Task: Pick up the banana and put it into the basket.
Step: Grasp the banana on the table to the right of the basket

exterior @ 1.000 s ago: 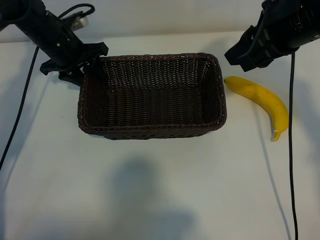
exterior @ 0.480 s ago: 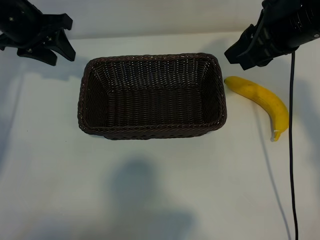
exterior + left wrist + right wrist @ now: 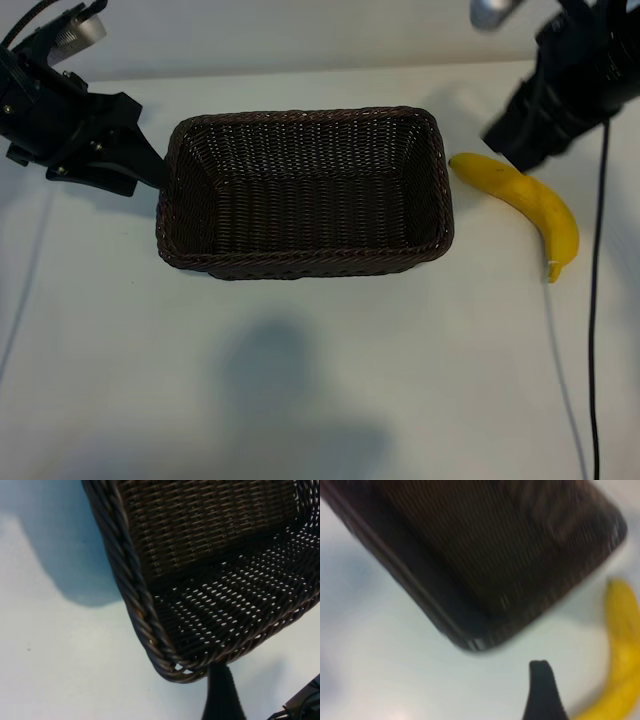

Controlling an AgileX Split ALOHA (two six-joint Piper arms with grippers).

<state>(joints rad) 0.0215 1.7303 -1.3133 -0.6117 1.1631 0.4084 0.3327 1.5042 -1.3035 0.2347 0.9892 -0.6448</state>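
While both tools (image 3: 125,165) (image 3: 510,135) hang released, banana (image 3: 530,205) and basket (image 3: 305,262) rest apart on the white table (image 3: 300,380).

This looks like a robotics lab bench. A plain white table (image 3: 300,380) carries only a wicker basket (image 3: 300,262) and a banana (image 3: 530,205), flanked by two black robot arms trailing black cables (image 3: 590,330), against a bare pale wall.

Yellow curved banana (image 3: 524,204) on table, beside dark wicker basket (image 3: 300,262)
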